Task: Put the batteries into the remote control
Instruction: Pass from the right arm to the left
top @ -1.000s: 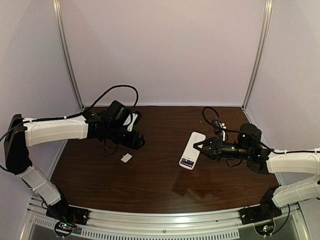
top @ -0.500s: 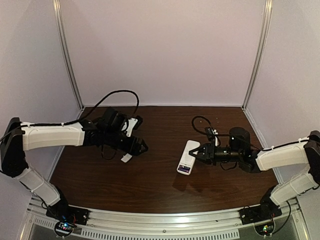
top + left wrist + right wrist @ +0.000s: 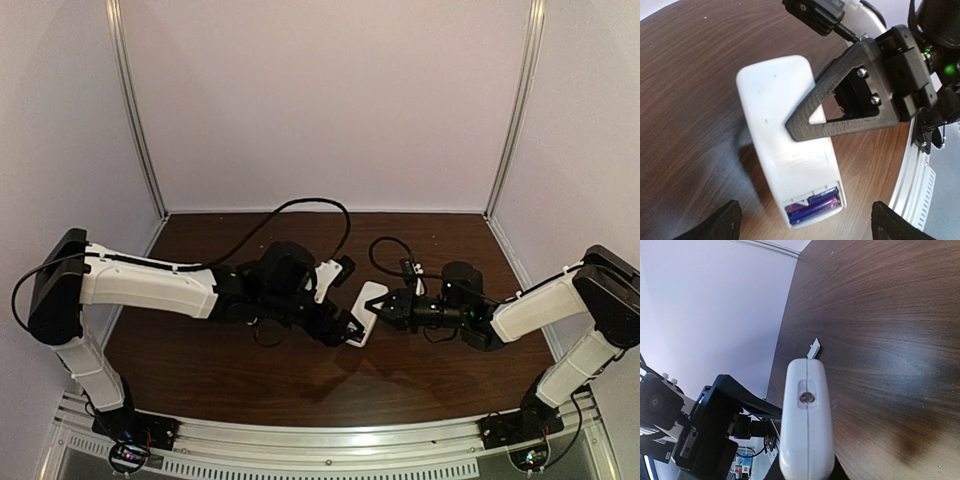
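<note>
1. remote control (image 3: pixel 780 125) is held back-up in the air above mid-counter (image 3: pixel 690 75), with the batteries (image 3: pixel 814 206) showing in its open end.
2. right pincer (image 3: pixel 384 310) is clamped across it; the under finger is hidden.
3. left pincer (image 3: pixel 340 325) is spread wide, just beside the battery end.

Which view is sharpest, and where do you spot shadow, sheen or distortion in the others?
Left wrist: sharpest; the remote control and the batteries in its open bay are crisp, with a soft shadow on its left. Right wrist: the remote looms close and oversized; pale sheen on the table. Top external: dimmer, soft shadows on the wood.
</note>
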